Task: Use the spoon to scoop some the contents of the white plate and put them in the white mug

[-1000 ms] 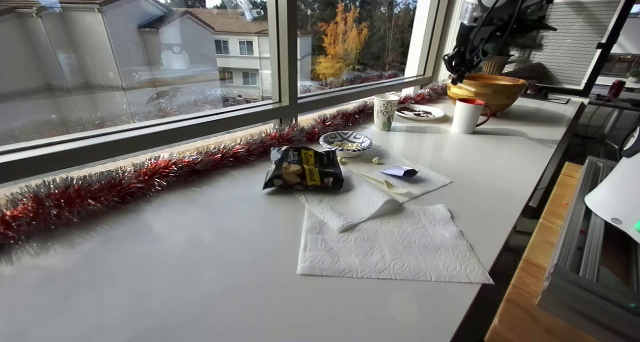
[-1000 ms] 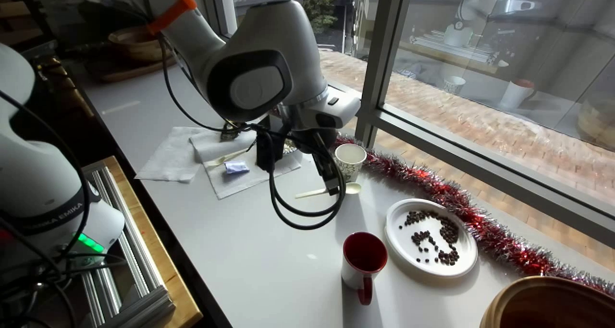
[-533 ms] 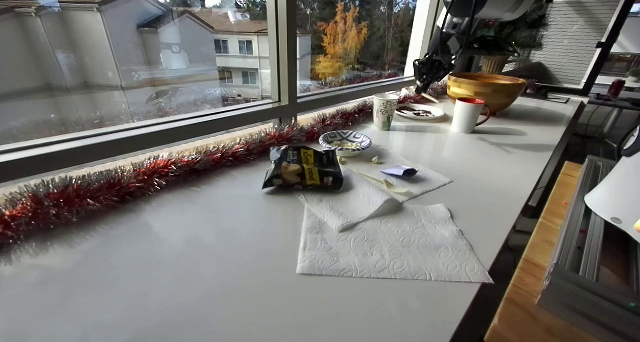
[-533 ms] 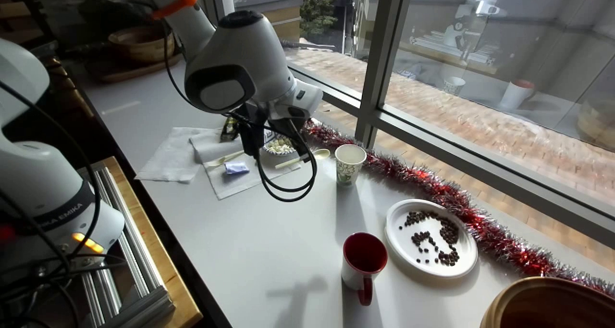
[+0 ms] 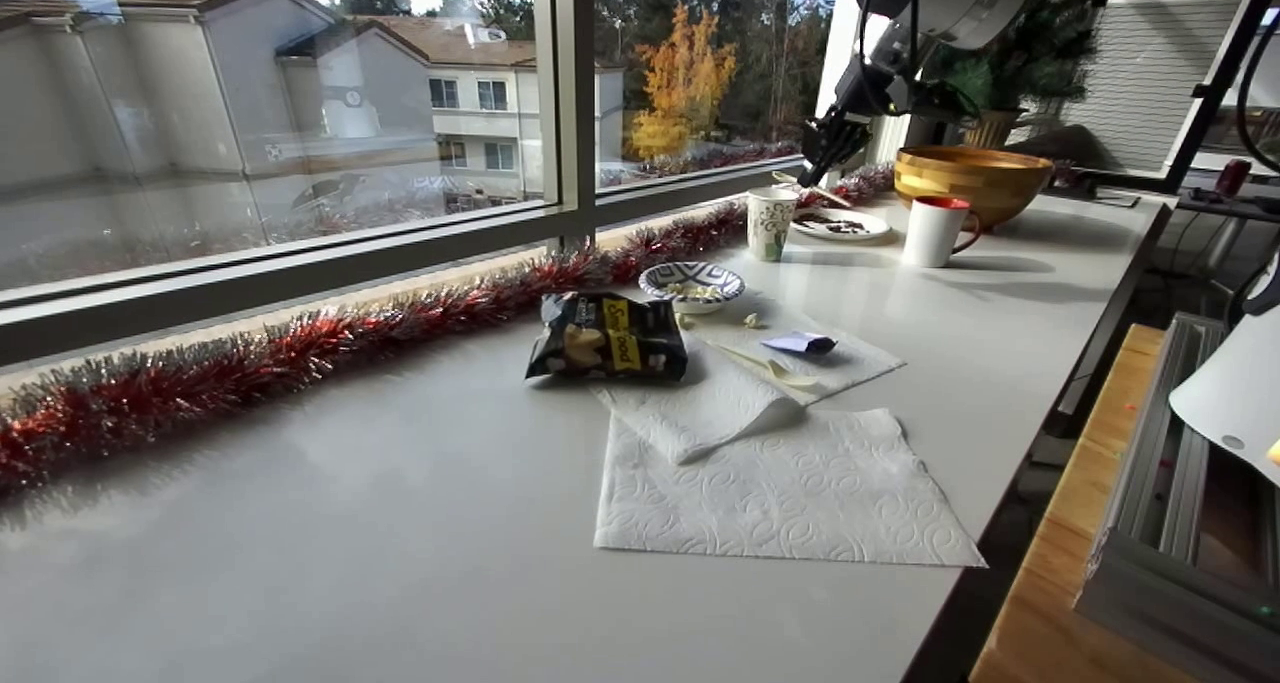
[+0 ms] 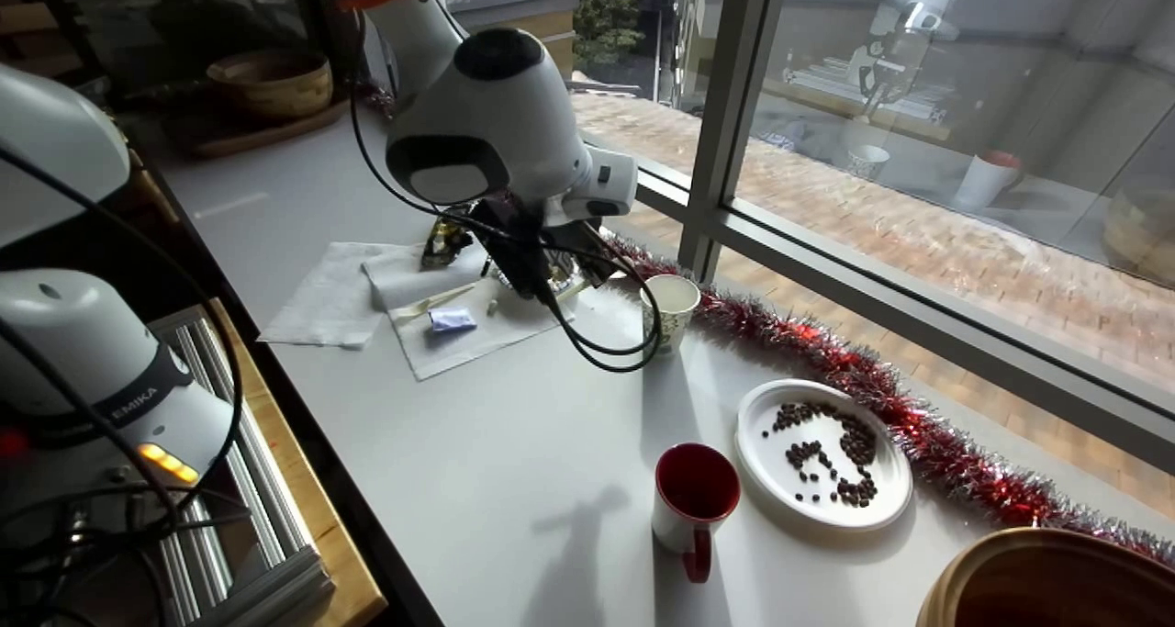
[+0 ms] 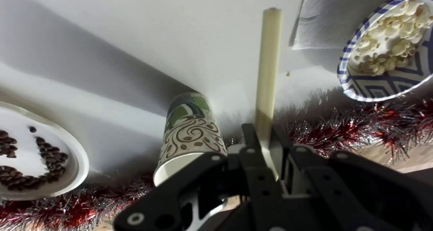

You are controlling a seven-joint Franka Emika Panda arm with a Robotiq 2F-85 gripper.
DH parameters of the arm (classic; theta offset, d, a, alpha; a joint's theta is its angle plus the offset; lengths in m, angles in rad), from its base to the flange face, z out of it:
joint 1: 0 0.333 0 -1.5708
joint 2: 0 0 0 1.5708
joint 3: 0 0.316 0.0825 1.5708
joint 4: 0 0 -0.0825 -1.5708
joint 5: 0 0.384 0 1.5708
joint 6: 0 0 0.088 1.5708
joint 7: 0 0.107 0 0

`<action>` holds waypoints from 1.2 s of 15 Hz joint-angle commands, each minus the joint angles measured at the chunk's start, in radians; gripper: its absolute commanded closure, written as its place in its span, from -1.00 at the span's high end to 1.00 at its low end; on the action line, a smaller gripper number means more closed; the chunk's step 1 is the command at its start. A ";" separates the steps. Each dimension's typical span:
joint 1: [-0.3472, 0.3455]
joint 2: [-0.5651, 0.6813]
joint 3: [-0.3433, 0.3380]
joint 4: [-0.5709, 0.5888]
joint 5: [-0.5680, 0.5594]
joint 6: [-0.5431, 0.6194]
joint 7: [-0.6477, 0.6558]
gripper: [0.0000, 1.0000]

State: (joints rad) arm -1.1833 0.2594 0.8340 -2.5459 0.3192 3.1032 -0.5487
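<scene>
My jaws are closed on the spoon (image 7: 269,65) — dark beans (image 6: 858,445) lie on the white plate (image 6: 777,469), the white mug (image 6: 679,520) upright just beside it.

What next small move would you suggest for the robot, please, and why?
I would probably carry the spoon toward the plate, passing clear of the paper cup. The pincer is shut on the spoon, dark beans lie on the plate, and in the wrist view the cup stands between pincer and plate.
</scene>
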 commanded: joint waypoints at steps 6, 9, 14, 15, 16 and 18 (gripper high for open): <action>-0.013 -0.004 -0.009 -0.045 -0.037 0.023 -0.054 -0.93; -0.007 0.011 0.001 -0.098 -0.056 0.043 -0.108 -0.93; 0.055 0.055 -0.036 -0.157 -0.069 0.190 -0.154 -0.93; 0.073 0.072 -0.047 -0.167 -0.061 0.215 -0.153 -0.93; 0.095 0.086 -0.064 -0.174 -0.058 0.235 -0.157 -0.93; 0.135 0.141 -0.095 -0.178 -0.056 0.288 -0.167 -0.93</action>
State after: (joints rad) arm -1.1033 0.3256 0.7886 -2.7130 0.2722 3.3064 -0.6877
